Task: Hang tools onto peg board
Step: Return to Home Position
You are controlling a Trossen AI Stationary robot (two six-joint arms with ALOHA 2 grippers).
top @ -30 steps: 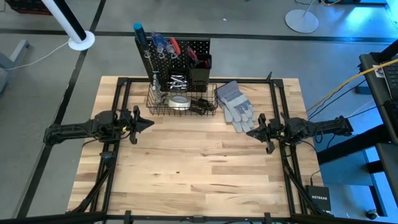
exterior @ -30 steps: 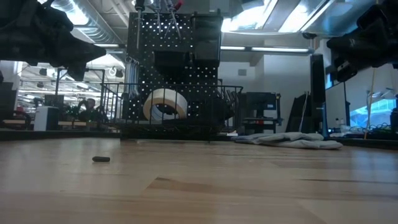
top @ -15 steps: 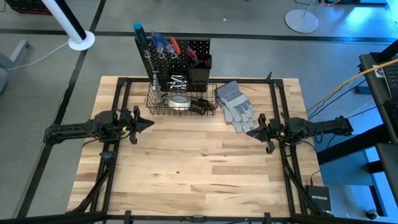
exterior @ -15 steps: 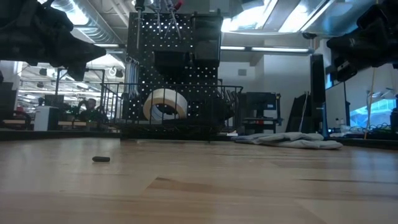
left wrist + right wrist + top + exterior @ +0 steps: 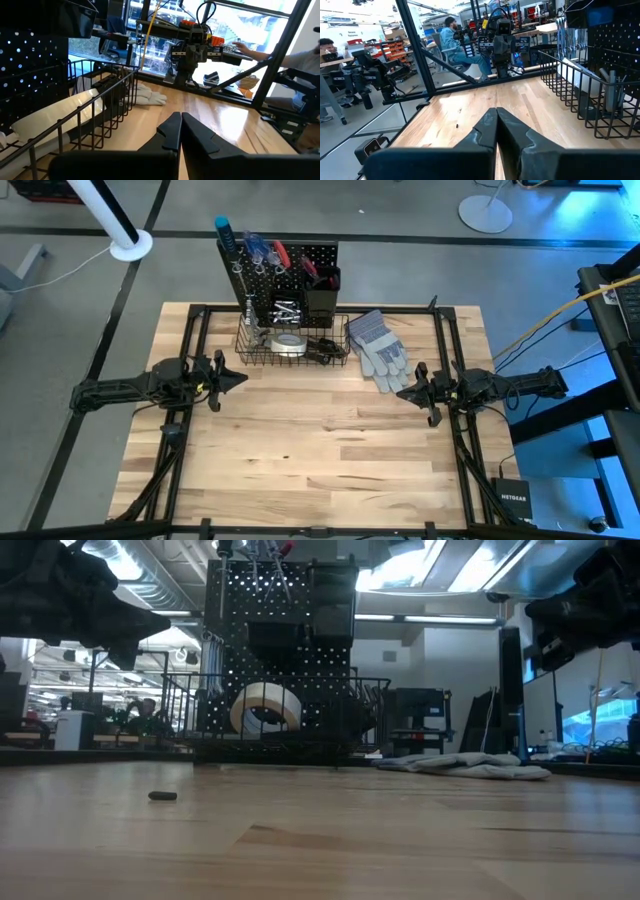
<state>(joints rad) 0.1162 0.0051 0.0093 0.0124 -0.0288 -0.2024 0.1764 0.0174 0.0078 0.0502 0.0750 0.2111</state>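
my left gripper [image 5: 240,379] clenched, wire basket [image 5: 293,363] just beyond fingertips | my right gripper [image 5: 400,392] clenched, work gloves [image 5: 378,347] near fingertips

We see a grey concrete floor [image 5: 400,270] all around the plank-topped wooden table [image 5: 320,450]. 2 white round bases stand on that floor: a pole base [image 5: 131,246] behind the table's far left corner and a flat base [image 5: 485,212] farther off to the right. A yellow cable [image 5: 545,315] runs past the table's right side. At table height we look into a workshop hall with silver ceiling ducts [image 5: 165,580], bright ceiling lights [image 5: 420,575] and a blue-lit screen [image 5: 600,720]. A person in a blue top [image 5: 451,37] sits among benches and black frames.
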